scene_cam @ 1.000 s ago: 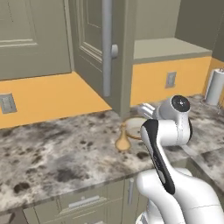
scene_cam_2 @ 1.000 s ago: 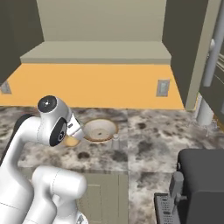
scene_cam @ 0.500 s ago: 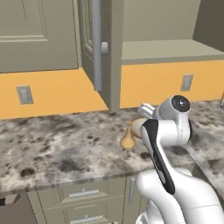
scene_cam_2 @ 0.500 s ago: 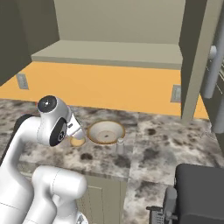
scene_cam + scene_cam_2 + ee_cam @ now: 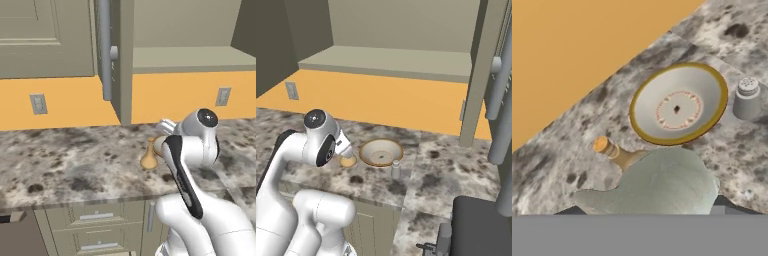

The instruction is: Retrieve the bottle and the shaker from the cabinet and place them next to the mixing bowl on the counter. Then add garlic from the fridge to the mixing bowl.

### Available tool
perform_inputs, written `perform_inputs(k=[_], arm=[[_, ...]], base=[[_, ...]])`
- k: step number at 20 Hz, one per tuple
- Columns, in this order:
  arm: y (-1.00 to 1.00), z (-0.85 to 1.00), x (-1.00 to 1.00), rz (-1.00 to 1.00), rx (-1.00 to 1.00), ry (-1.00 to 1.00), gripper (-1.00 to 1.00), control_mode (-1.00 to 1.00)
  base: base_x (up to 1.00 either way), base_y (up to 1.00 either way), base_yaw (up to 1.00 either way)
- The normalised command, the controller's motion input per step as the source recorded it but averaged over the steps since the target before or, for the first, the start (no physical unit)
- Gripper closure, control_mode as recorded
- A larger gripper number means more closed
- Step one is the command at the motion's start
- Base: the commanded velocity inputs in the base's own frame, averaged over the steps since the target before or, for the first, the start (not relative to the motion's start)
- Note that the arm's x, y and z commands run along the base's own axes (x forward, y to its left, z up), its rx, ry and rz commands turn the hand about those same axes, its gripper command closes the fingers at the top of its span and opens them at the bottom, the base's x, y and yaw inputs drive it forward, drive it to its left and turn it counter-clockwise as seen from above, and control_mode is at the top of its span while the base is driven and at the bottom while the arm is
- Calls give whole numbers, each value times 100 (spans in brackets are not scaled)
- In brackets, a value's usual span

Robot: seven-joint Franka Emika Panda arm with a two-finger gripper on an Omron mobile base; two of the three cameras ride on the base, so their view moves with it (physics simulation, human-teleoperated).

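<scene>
Bottle [image 5: 614, 152] stays beside the mixing bowl [image 5: 678, 103] as the base drives; finger opening unclear.

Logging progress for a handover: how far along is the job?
Done: the bottle and shaker stand on the counter beside the mixing bowl. In hand: the gripper seems to hold a pale bulb, probably the garlic, near the bowl. Left: dropping it in; the bowl is empty.
</scene>
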Motion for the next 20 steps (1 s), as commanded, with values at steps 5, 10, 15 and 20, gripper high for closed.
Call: perform_inputs(k=[5,10,15,20], arm=[[-20,-2,33,17,-3,13,100,-100],[-27,0,19,8,-12,21,100,-100],[-64,-18,19,13,-1,3,100,-100],[-29,-42,44,15,0,3,100,-100]], base=[[0,0,0],[0,0,0],[0,0,0],[0,0,0]])
